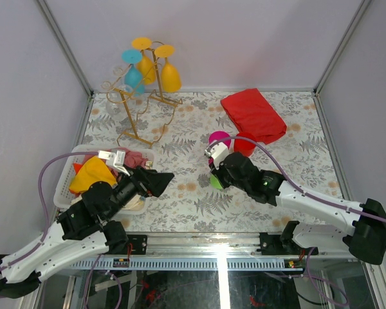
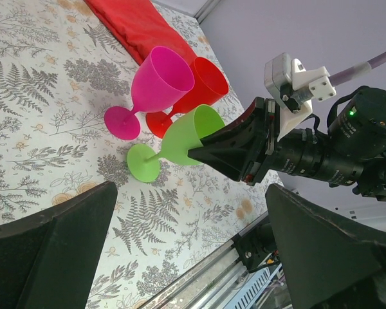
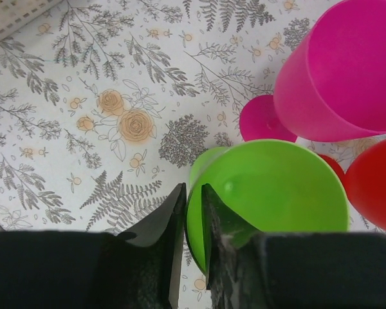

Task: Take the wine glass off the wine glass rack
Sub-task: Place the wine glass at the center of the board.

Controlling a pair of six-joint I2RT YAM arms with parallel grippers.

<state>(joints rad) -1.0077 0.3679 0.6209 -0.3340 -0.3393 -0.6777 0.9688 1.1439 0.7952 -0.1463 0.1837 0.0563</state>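
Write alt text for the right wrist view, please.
The right gripper opens around the rim of a green glass standing on a floral table. A pink glass and a red glass stand close beside it.

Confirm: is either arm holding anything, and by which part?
Right gripper has let go of the green glass at its bowl rim, one finger inside, one outside. Left gripper is open and holds nothing.
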